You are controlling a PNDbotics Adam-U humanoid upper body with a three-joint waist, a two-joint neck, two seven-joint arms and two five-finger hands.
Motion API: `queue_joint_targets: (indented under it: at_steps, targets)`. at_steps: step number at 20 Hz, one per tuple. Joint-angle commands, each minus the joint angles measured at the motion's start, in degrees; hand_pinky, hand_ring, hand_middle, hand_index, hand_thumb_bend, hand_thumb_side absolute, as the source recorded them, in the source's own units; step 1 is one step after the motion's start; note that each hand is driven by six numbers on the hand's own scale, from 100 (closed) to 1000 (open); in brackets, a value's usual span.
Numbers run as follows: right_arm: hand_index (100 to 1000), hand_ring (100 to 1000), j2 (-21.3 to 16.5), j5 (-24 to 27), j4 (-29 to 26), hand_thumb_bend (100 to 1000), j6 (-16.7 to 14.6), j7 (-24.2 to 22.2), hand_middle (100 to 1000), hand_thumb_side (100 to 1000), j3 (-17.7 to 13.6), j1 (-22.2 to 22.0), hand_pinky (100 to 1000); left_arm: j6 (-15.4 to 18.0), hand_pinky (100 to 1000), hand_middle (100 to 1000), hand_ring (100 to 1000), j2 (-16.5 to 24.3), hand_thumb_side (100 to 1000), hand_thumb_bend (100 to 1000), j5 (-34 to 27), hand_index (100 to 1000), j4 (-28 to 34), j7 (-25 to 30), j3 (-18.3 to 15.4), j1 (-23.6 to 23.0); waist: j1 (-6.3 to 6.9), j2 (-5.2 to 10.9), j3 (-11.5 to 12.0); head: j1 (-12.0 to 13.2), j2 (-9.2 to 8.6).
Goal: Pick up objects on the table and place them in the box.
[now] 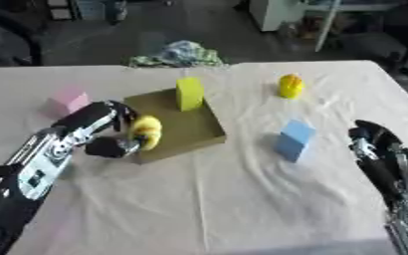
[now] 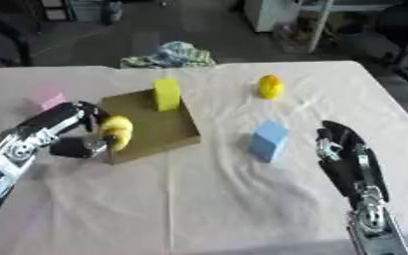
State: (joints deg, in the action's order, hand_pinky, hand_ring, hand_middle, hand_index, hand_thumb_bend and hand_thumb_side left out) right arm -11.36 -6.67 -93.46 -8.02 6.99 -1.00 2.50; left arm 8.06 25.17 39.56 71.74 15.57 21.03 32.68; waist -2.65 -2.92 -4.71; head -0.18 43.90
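My left hand (image 1: 120,134) has its fingers curled round a yellow toy (image 1: 147,132), holding it over the near left edge of the box (image 1: 190,127), where a yellow block (image 1: 189,93) stands upright at the far side. My right hand (image 2: 338,142) rests open at the lower right, holding nothing, near a blue block (image 2: 268,140). A pink block (image 1: 69,100) lies left of the box and a second yellow toy (image 1: 290,85) sits well apart to the right.
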Motion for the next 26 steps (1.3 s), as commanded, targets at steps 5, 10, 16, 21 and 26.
queue_joint_targets:
  at_steps: [5, 10, 16, 21, 26]
  targets:
    - [796, 777, -0.76, 0.29, -0.42, 100, -0.15, -0.17, 673, 490, -0.12, 0.45, 708, -0.69, 737, 716, 619, 1.42, 708, 370, -2.09, 855, 5.18, -0.59, -0.71, 0.32, -0.82, 1.05, 0.36, -0.03, 0.22]
    - [794, 777, -0.76, 0.28, -0.35, 100, -0.16, -0.20, 673, 493, -0.15, 0.42, 708, -2.12, 767, 747, 657, 1.92, 750, 435, -2.33, 868, 8.91, -1.80, -1.55, 0.52, -0.84, 1.09, 0.58, -0.04, 0.22]
    - [793, 777, -0.73, 0.25, -0.34, 100, -0.16, -0.18, 673, 499, -0.24, 0.39, 708, -3.48, 776, 756, 663, 2.34, 731, 423, -1.80, 874, 10.74, -1.99, -2.69, 0.60, -0.74, 1.05, 0.65, -0.21, 0.22]
    - [793, 777, -0.93, 0.10, -0.28, 100, -0.12, -0.03, 673, 500, -0.50, 0.35, 708, -5.24, 774, 750, 658, 6.10, 681, 398, -2.70, 871, 12.97, -3.77, -6.18, -0.04, -0.48, 1.01, 0.81, -0.84, 0.22]
    - [793, 777, -1.37, -0.11, -0.25, 100, -0.10, 0.06, 674, 499, -0.64, 0.45, 708, -5.14, 790, 774, 701, 14.11, 635, 429, -2.73, 885, 14.32, -2.58, -9.28, 0.87, 0.26, 0.91, 0.87, -1.38, 0.22]
